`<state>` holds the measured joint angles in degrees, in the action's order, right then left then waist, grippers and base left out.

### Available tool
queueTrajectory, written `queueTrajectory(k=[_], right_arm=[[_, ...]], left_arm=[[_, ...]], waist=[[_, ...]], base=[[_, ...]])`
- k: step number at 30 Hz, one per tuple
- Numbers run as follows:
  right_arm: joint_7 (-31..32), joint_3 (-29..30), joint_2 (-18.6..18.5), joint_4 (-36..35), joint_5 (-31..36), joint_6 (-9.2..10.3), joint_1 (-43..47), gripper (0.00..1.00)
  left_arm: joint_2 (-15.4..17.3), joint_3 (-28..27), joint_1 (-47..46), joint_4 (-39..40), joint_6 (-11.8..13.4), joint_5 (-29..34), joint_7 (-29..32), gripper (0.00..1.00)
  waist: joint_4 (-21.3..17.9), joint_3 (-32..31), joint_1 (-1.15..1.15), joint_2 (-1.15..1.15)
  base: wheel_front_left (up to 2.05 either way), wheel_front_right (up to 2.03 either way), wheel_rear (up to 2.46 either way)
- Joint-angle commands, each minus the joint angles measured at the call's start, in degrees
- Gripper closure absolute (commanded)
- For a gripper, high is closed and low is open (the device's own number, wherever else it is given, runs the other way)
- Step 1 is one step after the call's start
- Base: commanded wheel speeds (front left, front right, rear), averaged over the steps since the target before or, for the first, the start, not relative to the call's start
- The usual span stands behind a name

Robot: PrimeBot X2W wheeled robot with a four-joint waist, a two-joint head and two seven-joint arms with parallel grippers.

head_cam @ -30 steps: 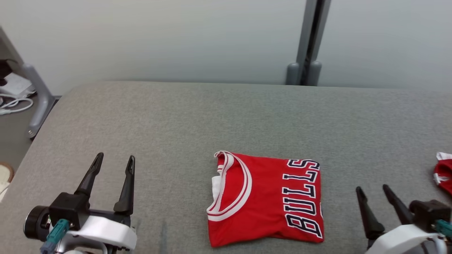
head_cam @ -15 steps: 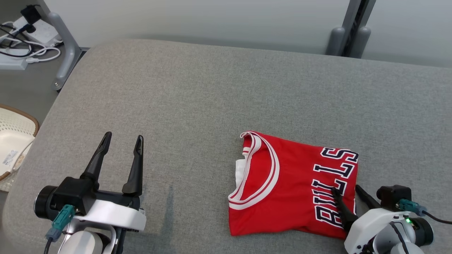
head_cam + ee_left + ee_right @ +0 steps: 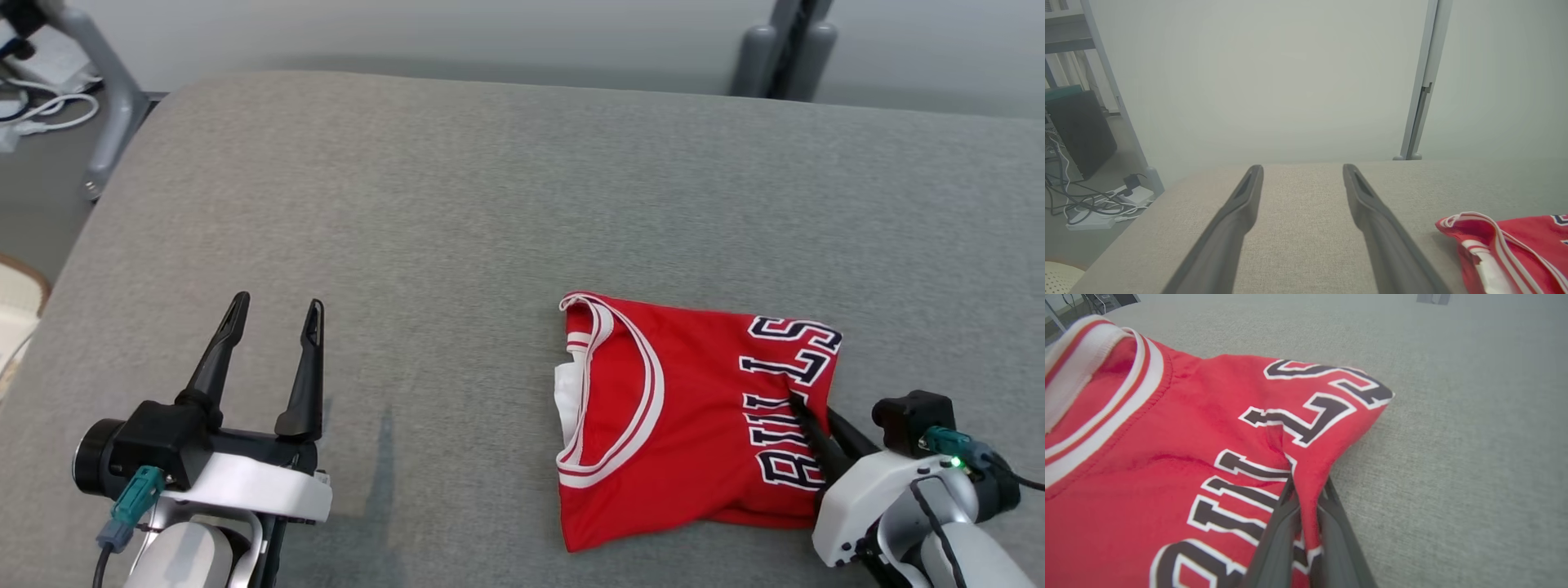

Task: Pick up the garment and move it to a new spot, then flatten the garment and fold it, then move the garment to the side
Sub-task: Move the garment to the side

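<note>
The folded red shirt point(image 3: 686, 416) lies at the lower right of the head view. The right gripper point(image 3: 814, 407) pinches its edge. The left gripper point(image 3: 277, 302) sits open, lower left. Next job, likely: slide it aside gently.

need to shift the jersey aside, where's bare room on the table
Bare: the wide strip of table between the jersey and the far edge, and the patch between the left gripper and the jersey's collar. Crowded: the jersey's right edge, where the right gripper pinches it.
</note>
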<state>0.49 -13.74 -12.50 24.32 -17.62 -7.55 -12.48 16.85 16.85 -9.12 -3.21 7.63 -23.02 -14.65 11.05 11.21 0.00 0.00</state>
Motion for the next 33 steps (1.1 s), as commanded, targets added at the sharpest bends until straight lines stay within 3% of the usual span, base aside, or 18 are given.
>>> queueTrajectory(k=[1, 10, 20, 25, 33], right_arm=[[0.43, -0.2, -1.42, -1.64, 0.47, 0.11, 0.59, 1.0], [4.31, -0.26, -8.65, -14.13, 3.14, 0.09, 3.76, 1.0], [5.59, 2.57, -15.76, -20.59, 2.49, 0.08, 1.36, 1.0], [3.79, 0.77, -19.39, -17.86, 0.87, 0.09, -7.42, 1.0], [-1.04, 1.31, -27.43, -8.12, -2.38, 0.09, -19.03, 1.0]], left_arm=[[0.33, -0.17, -0.63, 0.3, -0.15, 0.37, -0.18, 0.0], [1.39, -0.2, -0.95, 2.19, -0.3, 0.84, -0.15, 0.0], [1.72, 1.58, -4.6, 3.63, -1.1, 1.87, 1.2, 0.0], [2.93, 2.23, -7.45, 5.0, -1.74, 2.94, 2.84, 0.0], [4.18, 4.53, -13.24, 7.18, -3.52, 5.16, 5.33, 0.0]], waist=[[-2.61, 0.13, 0.0, 0.0], [-14.33, 1.91, 0.0, 0.0], [-22.94, 6.48, 0.0, 0.0], [-26.01, 10.75, 0.0, 0.0], [-25.8, 18.03, 0.0, 0.0]], base=[[0.0, 0.0, 0.0], [0.0, 0.0, 0.0], [0.0, 0.0, 0.0], [0.0, 0.0, 0.0], [0.0, 0.0, 0.0]])
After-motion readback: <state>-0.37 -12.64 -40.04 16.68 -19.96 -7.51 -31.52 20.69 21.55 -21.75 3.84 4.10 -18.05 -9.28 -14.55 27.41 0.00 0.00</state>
